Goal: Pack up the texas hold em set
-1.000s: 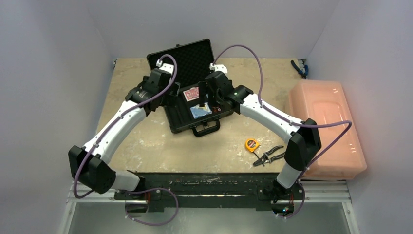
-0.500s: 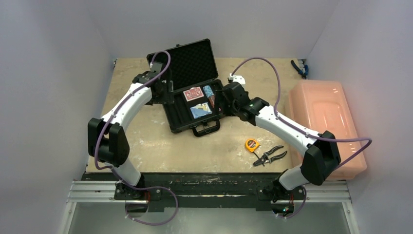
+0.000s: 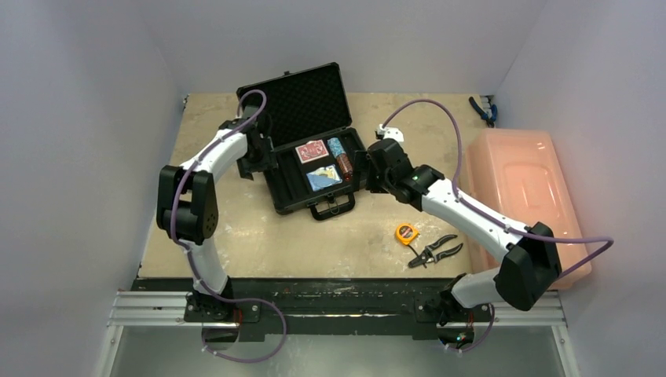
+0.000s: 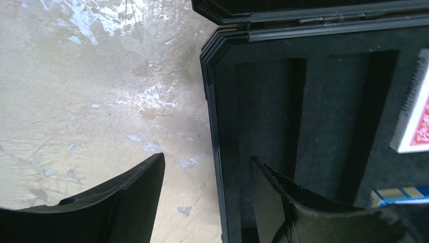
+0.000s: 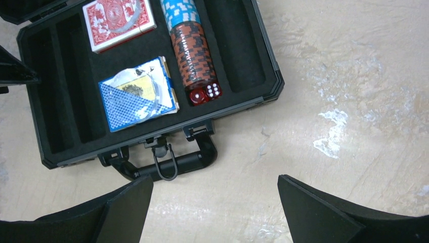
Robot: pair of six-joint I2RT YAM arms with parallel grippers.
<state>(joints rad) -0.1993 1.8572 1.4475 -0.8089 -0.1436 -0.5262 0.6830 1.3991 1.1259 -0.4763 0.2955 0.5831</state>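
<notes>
I saw the black hard-shell briefcase (image 3: 305,100) lying open mid-table on the mottled beige tabletop (image 5: 329,101), egg-crate foam in its lid. Its smooth foam slots held a red card deck (image 5: 119,23), a blue card deck (image 5: 134,96), a ridged red-and-black chip stack (image 5: 195,55) and glossy red dice (image 5: 205,93). My left gripper (image 4: 207,162) stood partly spread, straddling the case's left rim, contact unclear. My right gripper (image 5: 215,179) gaped wide, empty, near the handle.

The black briefcase (image 5: 238,45) held a red patterned deck (image 5: 119,20) at twelve o'clock of a blue latticed deck (image 5: 129,109), blue-white striped chips (image 5: 179,10), red-black striped chips (image 5: 195,53) and red, white-spotted dice (image 5: 205,93).
</notes>
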